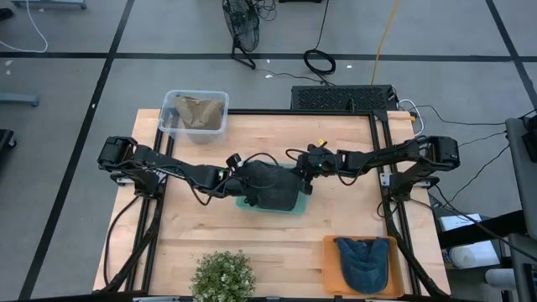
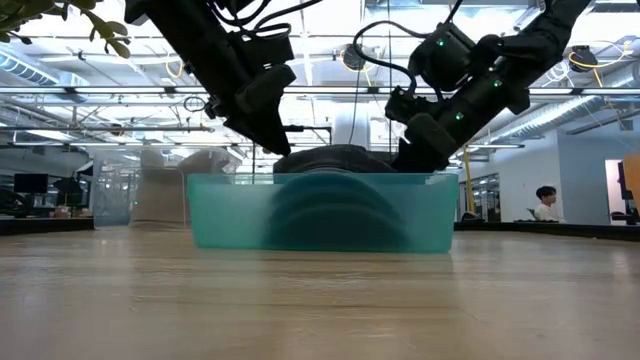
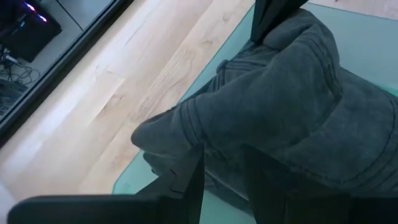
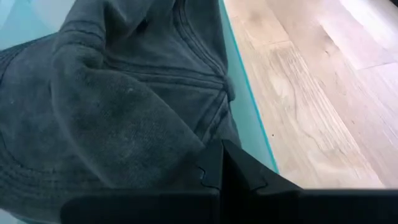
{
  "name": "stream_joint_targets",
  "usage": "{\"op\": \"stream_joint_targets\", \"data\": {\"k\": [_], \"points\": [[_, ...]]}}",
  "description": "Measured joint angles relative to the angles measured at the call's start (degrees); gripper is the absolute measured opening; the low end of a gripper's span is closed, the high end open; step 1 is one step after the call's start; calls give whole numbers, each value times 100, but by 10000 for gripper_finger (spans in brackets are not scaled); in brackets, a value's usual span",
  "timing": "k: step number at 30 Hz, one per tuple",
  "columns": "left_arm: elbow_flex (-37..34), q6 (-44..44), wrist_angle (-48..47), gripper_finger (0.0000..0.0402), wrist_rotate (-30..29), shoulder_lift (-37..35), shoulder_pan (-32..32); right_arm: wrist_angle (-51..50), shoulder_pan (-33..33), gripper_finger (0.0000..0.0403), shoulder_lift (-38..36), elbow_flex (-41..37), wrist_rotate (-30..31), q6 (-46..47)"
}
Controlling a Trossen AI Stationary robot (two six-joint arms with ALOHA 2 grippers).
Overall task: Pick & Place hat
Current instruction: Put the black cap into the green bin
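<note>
Both arms (image 1: 180, 170) angled onto hat (image 1: 270, 186)

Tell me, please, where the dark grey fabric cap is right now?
In the high view, the dark grey fabric cap sits in the teal translucent plastic bin at the wooden table's centre, between the left claw and the right claw.

Both arms are dark, jointed links with black cables looped along them. Small green lights glow near the wrists. The left gripper (image 3: 221, 180) and right gripper (image 4: 222, 168) have flat matte black fingers.
</note>
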Motion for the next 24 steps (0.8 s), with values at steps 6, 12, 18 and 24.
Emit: {"op": "stream_joint_targets", "data": {"k": [6,12,18,24], "points": [[4,-287,-100,113,132,0,0,256,0,0,12,-5,24,21],[8,-399,-369,113,622,64,0,653,9,0,15,-8,27,-180],[10,-505,-757,113,573,63,0,556,9,0,-277,-5,25,-416],[10,-504,-886,113,494,63,0,446,92,0,-748,-10,23,-418]]}}
